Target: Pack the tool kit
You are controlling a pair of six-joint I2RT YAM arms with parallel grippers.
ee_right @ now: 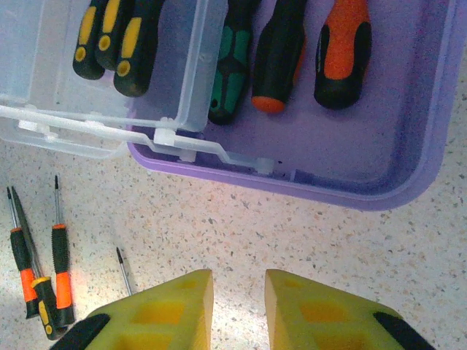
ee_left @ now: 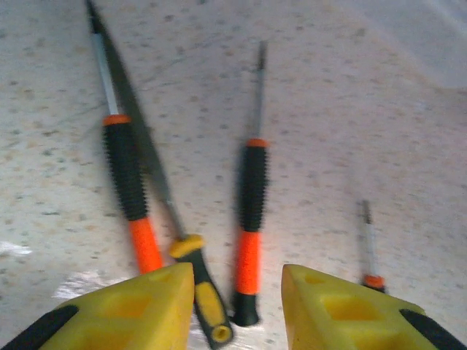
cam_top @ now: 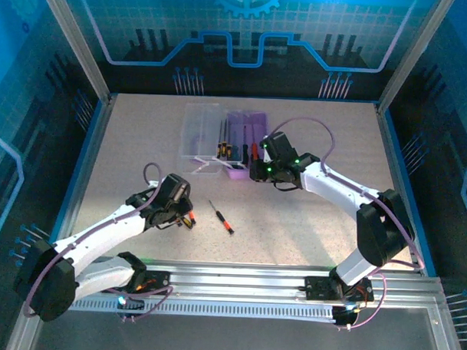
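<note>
The tool kit's purple case [cam_top: 254, 122] lies open at mid-table, its clear lid [cam_top: 200, 128] folded out to the left. In the right wrist view the case [ee_right: 379, 168] holds green-black [ee_right: 230, 69] and orange-black [ee_right: 343, 51] screwdrivers, and yellow-black ones [ee_right: 109, 36] lie in the lid. My right gripper [ee_right: 239, 306] hovers just before the case's near rim, open a little with nothing between its fingers. My left gripper [ee_left: 237, 306] is low over the table, its jaws apart around the handle ends of a yellow-black screwdriver [ee_left: 201, 292] and an orange-black one [ee_left: 252, 219].
Another orange-black screwdriver [ee_left: 131, 189] lies left of the left fingers and a small one [ee_left: 370, 248] to the right. A loose screwdriver [cam_top: 221, 217] rests on the speckled table between the arms. Frame posts and blue walls enclose the table.
</note>
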